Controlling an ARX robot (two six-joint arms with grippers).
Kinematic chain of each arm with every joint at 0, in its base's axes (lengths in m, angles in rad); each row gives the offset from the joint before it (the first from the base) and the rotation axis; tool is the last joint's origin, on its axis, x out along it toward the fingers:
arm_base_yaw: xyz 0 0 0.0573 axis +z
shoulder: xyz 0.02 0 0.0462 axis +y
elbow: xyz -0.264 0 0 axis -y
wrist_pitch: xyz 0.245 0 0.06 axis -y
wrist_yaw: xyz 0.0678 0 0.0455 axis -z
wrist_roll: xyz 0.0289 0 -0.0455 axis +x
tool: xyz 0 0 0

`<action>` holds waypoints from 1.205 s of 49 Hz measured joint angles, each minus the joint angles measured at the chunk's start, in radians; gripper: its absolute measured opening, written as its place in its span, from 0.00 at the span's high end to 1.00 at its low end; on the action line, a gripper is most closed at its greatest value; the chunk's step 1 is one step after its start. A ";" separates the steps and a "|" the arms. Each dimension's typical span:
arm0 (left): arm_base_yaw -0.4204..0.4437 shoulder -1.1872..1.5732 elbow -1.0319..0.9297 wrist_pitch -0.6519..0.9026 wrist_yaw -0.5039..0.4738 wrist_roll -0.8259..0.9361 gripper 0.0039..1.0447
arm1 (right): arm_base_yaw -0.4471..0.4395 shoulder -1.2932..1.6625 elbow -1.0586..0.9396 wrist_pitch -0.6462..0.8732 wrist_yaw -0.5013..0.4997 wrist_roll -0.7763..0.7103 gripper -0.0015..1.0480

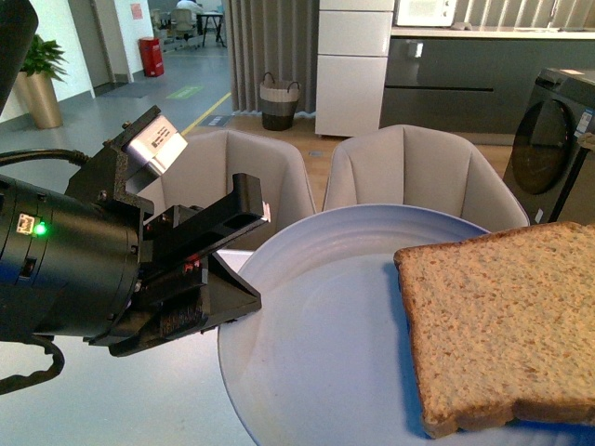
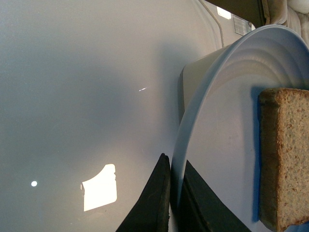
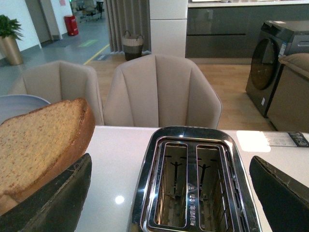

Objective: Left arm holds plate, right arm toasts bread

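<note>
Front view: bulky black left gripper (image 1: 249, 249), left of frame, is clamped on the left rim of the large round pale blue-grey ceramic plate (image 1: 325, 307). The tan wholemeal bread slice (image 1: 507, 321) lies flat on the plate, lower right of frame. Right wrist view: right gripper (image 3: 170, 164) is spread wide above a chrome two-slot toaster (image 3: 190, 183). The bread's edge appears to rest against one finger.

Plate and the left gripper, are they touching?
Touching. In the left wrist view the left gripper pinches the plate by its rim, between both black fingers.
</note>
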 joint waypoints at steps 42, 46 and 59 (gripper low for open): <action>0.000 -0.001 0.000 0.000 -0.004 -0.011 0.97 | 0.092 0.121 0.060 -0.216 0.320 0.007 0.08; -0.001 -0.001 0.000 0.000 -0.003 -0.011 0.97 | 0.091 0.127 0.076 -0.219 0.296 0.027 0.08; -0.002 -0.001 0.000 0.000 -0.004 -0.011 0.97 | 0.148 0.350 0.159 -0.017 0.270 0.161 0.08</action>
